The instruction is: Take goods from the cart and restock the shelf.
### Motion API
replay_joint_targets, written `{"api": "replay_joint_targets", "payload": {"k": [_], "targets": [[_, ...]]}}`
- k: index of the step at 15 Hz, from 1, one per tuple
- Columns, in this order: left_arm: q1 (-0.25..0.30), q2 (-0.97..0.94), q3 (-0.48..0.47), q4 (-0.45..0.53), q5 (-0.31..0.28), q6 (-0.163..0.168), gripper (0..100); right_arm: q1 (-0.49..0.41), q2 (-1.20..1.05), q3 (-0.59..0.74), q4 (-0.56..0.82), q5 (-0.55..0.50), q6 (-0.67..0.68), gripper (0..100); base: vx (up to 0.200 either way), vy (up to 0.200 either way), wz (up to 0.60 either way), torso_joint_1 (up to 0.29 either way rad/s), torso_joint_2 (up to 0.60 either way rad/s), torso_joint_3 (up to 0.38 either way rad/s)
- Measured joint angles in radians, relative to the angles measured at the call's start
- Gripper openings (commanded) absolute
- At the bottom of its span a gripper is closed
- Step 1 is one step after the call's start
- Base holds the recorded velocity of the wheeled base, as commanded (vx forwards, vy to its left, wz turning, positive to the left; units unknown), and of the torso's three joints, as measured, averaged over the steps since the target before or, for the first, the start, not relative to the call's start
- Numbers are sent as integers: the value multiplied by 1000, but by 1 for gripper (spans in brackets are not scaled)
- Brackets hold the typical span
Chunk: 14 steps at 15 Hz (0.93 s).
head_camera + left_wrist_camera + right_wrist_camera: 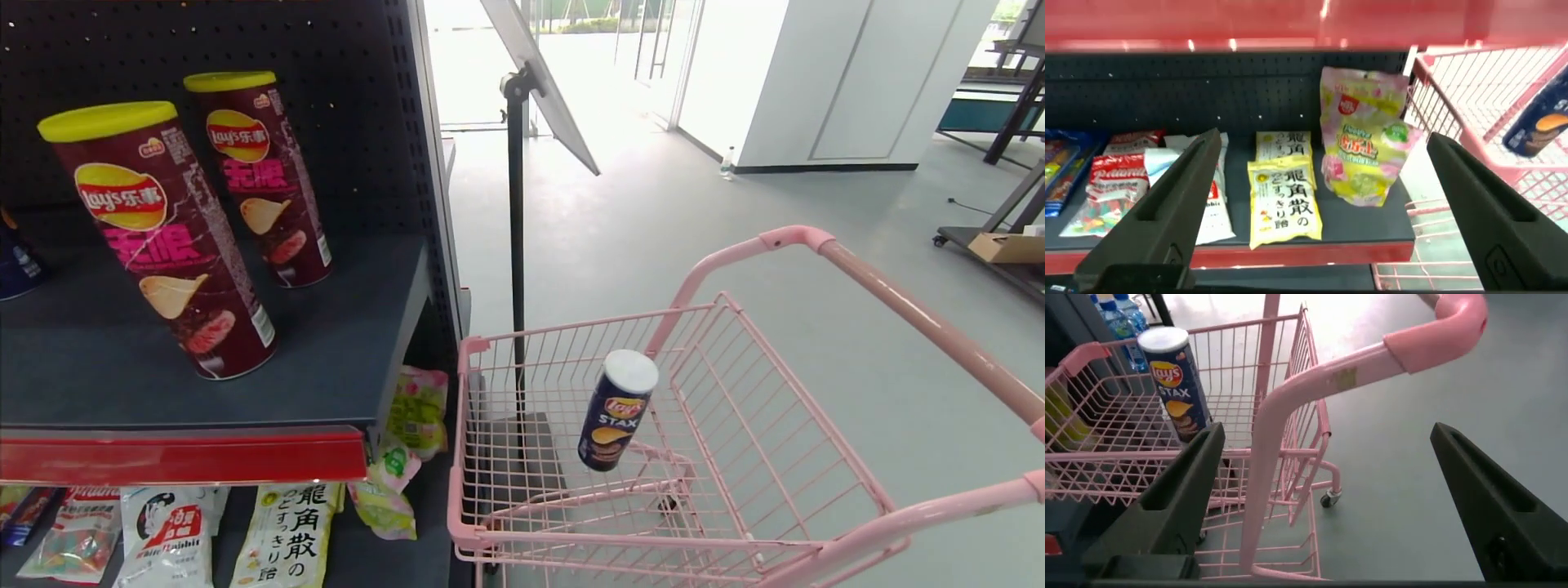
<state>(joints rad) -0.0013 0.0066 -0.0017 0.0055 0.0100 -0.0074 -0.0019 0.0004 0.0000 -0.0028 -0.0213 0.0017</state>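
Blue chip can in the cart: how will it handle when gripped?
The blue can is tall, narrow and upright on the wire floor of the cart, so a side nudge probably tips it; once down it would likely roll. Its glossy wall may slip in a light pinch. Probably light and crushable.

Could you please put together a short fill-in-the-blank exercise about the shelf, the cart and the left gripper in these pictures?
1. The dark blue chip can standing in the pink cart has a ___ lid.
2. Both maroon cans on the upper shelf have ___ lids.
3. The left gripper, facing the snack bags on the lower shelf, is ___.

Missing words: white; yellow; open.
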Motion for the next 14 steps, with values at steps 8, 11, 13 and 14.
{"api": "replay_joint_targets", "payload": {"k": [8,11,13,14], "targets": [[-1,0,0,1,1,0,100,1,0,0,1,0,-2,100,0,0,0,-173,483,312],[0,0,0,1,0,0,100,0,0,0,0,0,-4,100,0,0,0,-28,103,67],[0,0,0,0,0,0,100,1,1,0,0,13,-11,100,0,0,0,0,0,0],[-1,0,0,0,0,0,100,2,1,0,0,39,-13,100,0,0,0,0,0,0]]}}
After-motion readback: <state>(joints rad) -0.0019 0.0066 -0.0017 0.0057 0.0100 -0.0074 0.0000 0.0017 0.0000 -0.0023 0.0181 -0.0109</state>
